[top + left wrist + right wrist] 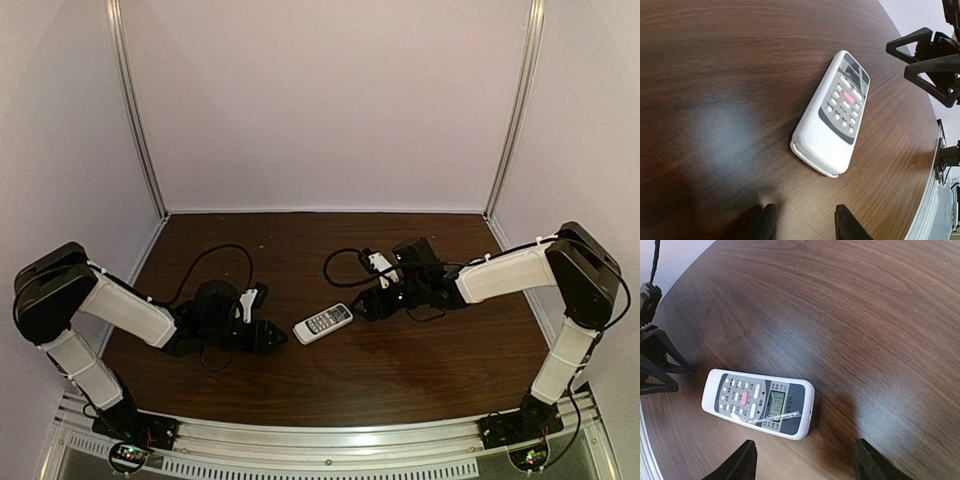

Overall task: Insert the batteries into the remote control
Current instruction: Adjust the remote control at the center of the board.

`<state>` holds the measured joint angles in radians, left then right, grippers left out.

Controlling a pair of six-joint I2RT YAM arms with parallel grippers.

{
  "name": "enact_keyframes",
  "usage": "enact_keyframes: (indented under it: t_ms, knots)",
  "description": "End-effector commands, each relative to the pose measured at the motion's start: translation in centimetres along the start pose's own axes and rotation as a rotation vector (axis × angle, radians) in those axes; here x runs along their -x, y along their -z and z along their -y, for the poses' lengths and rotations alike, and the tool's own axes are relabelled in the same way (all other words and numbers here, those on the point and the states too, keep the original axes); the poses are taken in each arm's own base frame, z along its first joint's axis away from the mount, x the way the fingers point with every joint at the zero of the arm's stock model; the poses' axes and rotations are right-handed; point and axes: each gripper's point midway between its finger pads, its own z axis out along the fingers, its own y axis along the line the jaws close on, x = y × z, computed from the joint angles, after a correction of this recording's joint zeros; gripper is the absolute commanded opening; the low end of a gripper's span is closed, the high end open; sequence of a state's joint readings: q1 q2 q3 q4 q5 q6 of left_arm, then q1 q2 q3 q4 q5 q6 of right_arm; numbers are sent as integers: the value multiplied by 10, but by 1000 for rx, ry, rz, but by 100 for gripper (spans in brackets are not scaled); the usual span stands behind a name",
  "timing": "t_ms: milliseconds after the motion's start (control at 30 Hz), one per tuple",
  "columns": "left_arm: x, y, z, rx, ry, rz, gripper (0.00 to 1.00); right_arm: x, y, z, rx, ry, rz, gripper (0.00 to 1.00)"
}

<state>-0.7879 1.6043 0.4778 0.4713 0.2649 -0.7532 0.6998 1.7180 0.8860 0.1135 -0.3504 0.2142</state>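
Observation:
The white remote control (pixel 323 322) lies flat and face up on the dark wooden table, its grey buttons and small lit screen showing (pixel 759 402). My left gripper (pixel 275 337) sits low just left of it, open, fingertips a short way from the plain end of the remote control (pixel 832 120), nothing between them (pixel 805 212). My right gripper (pixel 362 303) is just right of the remote, open and empty (pixel 805 447), with the screen end near its left fingertip. The batteries are out of view.
Black cables loop on the table behind each wrist (pixel 215 265) (pixel 340 262). Pale walls enclose the back and sides. An aluminium rail (pixel 330 440) runs along the near edge between the arm bases.

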Motion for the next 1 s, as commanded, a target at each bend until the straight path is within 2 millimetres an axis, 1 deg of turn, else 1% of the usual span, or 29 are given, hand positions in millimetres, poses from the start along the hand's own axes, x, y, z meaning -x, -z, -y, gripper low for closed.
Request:
enact_keyframes:
  t_ms: [0, 200, 433, 600, 767, 967]
  knots:
    - [3, -8, 6, -20, 28, 26, 41, 5, -14, -4, 52, -9, 1, 64]
    - [0, -21, 13, -45, 36, 15, 40, -1, -28, 0, 54, -17, -24, 59]
    - [3, -26, 14, -49, 37, 16, 39, -3, -37, 3, 54, -22, -35, 55]
    - [4, -30, 13, -42, 34, 13, 36, -5, -45, 5, 58, -25, -47, 54]
    - [7, -34, 14, -46, 33, 15, 32, -7, -48, 5, 64, -28, -57, 50]
    - [9, -41, 16, -54, 32, 10, 29, -8, -47, 1, 87, -33, -60, 43]
